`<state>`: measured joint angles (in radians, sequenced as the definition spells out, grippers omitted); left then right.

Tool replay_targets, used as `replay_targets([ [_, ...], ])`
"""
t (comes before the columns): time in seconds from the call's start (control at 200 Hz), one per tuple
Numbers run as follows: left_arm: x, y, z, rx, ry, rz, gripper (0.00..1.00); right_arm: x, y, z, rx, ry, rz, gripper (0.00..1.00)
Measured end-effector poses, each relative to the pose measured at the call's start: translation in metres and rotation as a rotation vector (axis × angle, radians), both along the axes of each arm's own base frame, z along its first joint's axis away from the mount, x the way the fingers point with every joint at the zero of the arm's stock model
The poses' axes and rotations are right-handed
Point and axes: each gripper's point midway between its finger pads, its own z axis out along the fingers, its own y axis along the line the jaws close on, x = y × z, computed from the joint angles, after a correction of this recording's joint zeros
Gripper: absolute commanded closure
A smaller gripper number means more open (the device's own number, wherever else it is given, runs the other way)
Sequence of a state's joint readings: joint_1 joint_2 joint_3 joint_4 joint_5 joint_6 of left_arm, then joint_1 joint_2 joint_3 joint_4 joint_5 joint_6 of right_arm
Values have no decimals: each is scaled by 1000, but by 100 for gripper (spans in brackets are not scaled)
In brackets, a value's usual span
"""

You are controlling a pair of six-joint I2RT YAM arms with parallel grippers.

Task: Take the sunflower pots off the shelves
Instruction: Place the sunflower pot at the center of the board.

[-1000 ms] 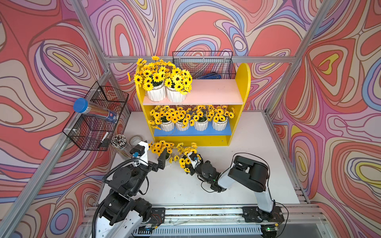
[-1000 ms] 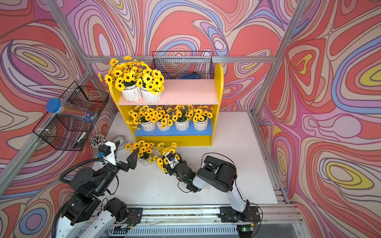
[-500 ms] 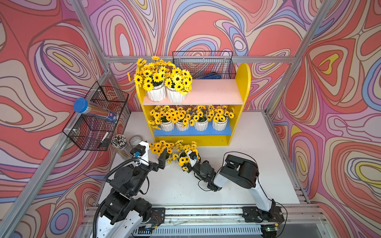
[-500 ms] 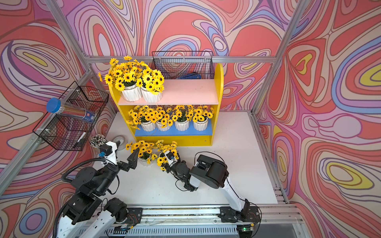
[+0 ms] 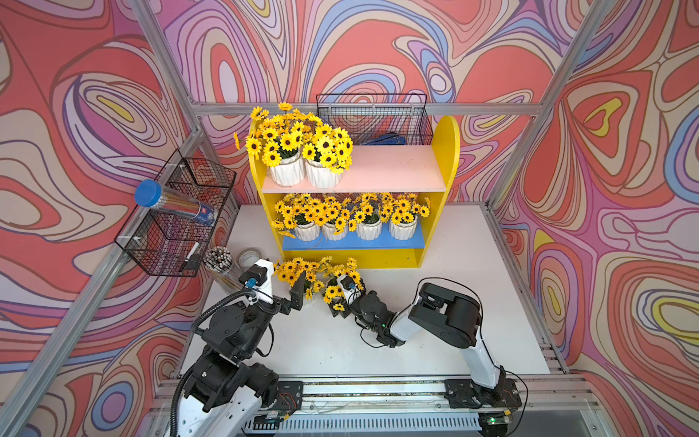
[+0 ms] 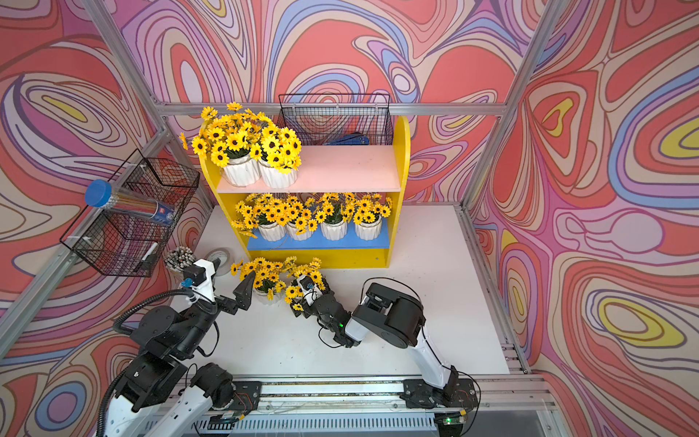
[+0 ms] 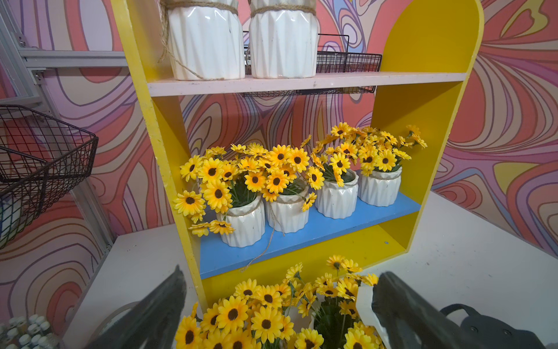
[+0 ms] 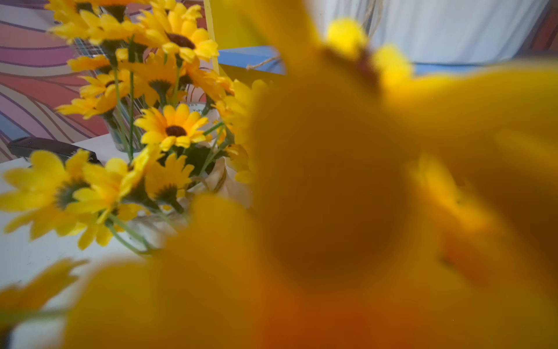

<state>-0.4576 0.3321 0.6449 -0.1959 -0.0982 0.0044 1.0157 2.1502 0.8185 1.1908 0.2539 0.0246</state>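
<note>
At the left, the left gripper (image 7: pixel 280 273) hung released, jaws wide, just beside a first pot (image 5: pixel 302 273) of sunflowers standing on the counter (image 5: pixel 454 302). To its right, the right arm had pushed forward, bringing a second pot (image 5: pixel 336 289) close against the first. Blooms partly hid the right gripper (image 5: pixel 338 301), so grasping or let go could not be told. Six pots stayed on the shelves (image 5: pixel 448 151), two on the pink board (image 5: pixel 397 170) and four on the blue board (image 5: pixel 351 243). A pencil jar (image 5: pixel 218 259) crowded the left edge; bare counter lay open rightward.
</note>
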Motion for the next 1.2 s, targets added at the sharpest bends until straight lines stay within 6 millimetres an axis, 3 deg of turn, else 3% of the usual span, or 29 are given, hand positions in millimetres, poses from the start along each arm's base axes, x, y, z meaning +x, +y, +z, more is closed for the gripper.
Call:
replay_targets([
  [0.511,1,-1,-8,11,24,-2,0,-36,-14,-22,-13,59,21,2],
  [0.701,1,-2,-9,13,29,-5,0,-36,-27,-29,-5,88,-24,3],
  [1.016,2,-2,-12,17,35,-8,0,-12,-25,-24,9,98,-35,13],
  [1.197,2,-2,-13,17,36,-8,0,-15,-23,-29,-7,127,-6,13],
])
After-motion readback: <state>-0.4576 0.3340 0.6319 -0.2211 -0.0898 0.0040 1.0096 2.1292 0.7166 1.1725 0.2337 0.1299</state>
